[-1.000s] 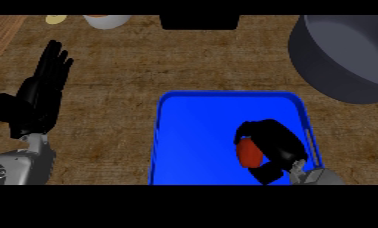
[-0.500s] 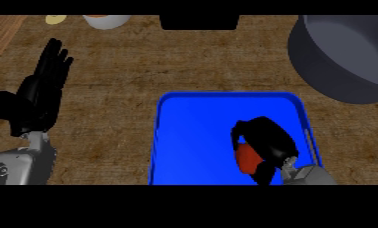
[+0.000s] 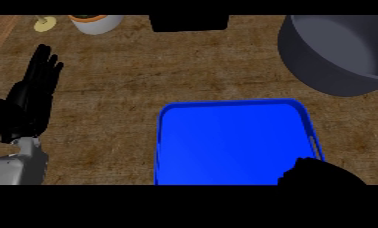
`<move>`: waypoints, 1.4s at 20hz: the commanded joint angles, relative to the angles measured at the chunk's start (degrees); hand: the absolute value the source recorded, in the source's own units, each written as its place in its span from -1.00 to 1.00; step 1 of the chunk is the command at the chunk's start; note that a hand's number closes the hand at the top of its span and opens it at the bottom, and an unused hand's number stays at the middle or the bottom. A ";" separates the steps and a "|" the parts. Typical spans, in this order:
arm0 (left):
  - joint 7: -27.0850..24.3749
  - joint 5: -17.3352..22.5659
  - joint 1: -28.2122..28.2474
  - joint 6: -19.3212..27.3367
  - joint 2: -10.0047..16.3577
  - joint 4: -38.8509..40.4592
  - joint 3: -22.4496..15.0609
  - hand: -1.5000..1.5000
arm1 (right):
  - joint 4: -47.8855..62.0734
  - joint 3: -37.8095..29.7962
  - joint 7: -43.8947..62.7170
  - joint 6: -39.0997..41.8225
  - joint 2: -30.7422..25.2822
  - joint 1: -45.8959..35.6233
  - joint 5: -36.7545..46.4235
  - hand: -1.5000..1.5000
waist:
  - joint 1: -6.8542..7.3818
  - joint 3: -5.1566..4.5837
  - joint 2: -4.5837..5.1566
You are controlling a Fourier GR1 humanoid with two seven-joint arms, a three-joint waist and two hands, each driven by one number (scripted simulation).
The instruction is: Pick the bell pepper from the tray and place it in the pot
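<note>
At the kitchen counter (image 3: 140,74): my right hand (image 3: 319,174) shows only as a dark shape over the near right corner of the blue tray (image 3: 221,137), cut off by the view's lower edge. I cannot tell whether it is spread or closed, or what it holds. The bell pepper does not show, and the visible tray floor is bare blue. The grey pot (image 3: 332,54) stands beyond the tray, at the far right, apart from it. My left hand (image 3: 33,97) rests at the left edge, open with its fingers straight and pointing away from me. A white bowl (image 3: 97,23), a small yellow object (image 3: 44,23) and a black block (image 3: 189,22) line the far edge.
</note>
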 commanded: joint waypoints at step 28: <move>-2.74 0.00 -1.75 -3.40 -1.62 3.12 -0.56 0.00 | 37.74 -44.71 -8.58 6.77 -13.12 -17.80 -51.12 1.00 | 3.93 -0.06 1.09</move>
